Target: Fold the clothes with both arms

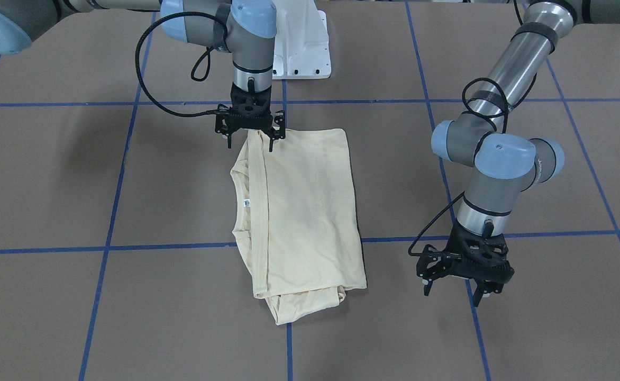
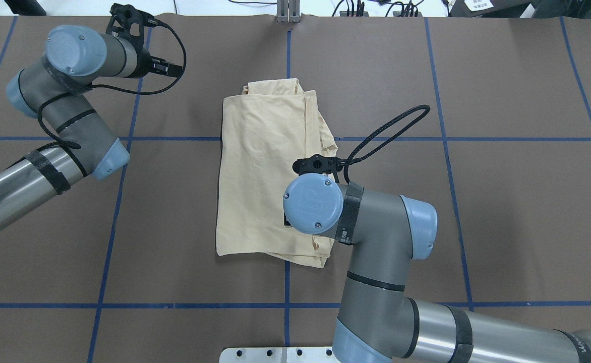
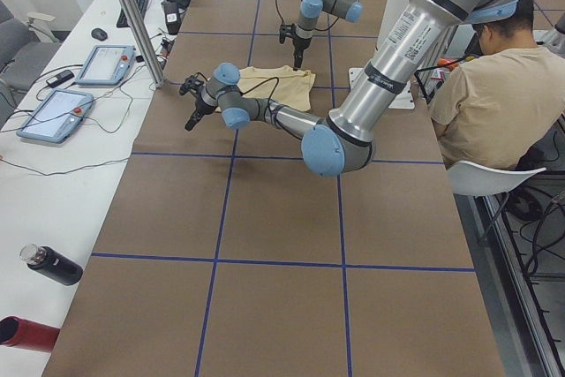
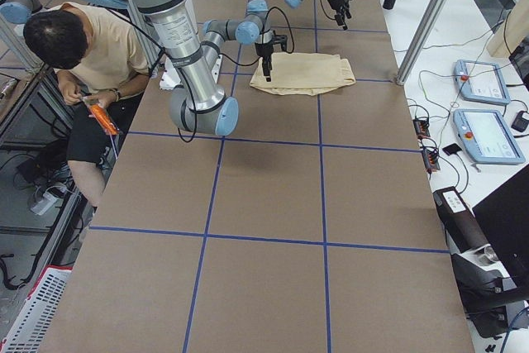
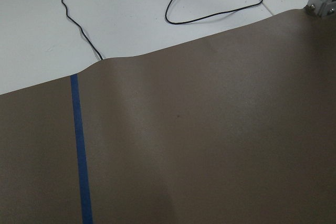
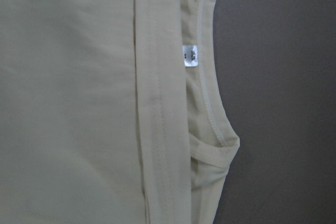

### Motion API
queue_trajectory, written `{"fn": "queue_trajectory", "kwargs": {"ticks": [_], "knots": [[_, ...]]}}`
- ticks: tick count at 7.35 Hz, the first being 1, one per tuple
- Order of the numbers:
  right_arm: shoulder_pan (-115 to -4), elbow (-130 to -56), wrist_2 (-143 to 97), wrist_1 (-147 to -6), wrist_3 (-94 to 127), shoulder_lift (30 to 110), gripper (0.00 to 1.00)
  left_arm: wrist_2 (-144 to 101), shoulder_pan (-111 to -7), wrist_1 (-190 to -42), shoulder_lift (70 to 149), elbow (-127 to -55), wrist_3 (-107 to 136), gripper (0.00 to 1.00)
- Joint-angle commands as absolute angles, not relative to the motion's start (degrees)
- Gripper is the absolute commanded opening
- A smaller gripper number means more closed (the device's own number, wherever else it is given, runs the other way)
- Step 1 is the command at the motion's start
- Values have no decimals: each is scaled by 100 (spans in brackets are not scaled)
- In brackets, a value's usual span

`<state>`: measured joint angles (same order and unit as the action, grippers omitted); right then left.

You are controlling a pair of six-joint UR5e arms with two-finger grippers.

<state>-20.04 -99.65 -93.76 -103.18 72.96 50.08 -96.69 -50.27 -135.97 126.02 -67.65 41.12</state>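
— Camera positions?
— I am reading the overhead, looking forward and down on the table [image 2: 477, 201] from behind the robot; the front one is facing it, steeply down. Both end cameras are looking along it from afar.
— Wrists?
— Right is sitting close over the shirt [image 6: 79, 103], sharing its neck tag [image 6: 189, 56] with the front view; left is viewing the table's edge.

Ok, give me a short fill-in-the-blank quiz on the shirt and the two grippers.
1. The shirt lies ___ on the table.
2. Its white neck tag sits inside the ___.
3. The right gripper is at the shirt's edge; the left gripper hangs over bare table crossed by ___ tape lines.
Missing words: folded; collar; blue.
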Motion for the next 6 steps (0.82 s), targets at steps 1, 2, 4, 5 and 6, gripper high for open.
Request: {"fn": "queue_trajectory", "kwargs": {"ticks": [1, 2, 4, 5, 6], "knots": [[-1969, -9347, -9791, -10572, 6962, 4582, 100, -9668, -5027, -13597, 12569, -6767, 4105, 100], [-1934, -9186, -9791, -10643, 6874, 4518, 100, -9668, -5027, -13597, 12568, -6776, 4104, 100], [-1925, -9219, -9782, -10975, 6620, 4579, 100, -9668, -5027, -13597, 12568, -6776, 4113, 100], [-1925, -9255, -9765, -11160, 6444, 4605, 100, -9668, -5027, -13597, 12568, -6776, 4113, 100], [-1925, -9264, -9756, -11162, 6434, 4632, 100, -9668, -5019, -13597, 12568, -6776, 4113, 100]]}}
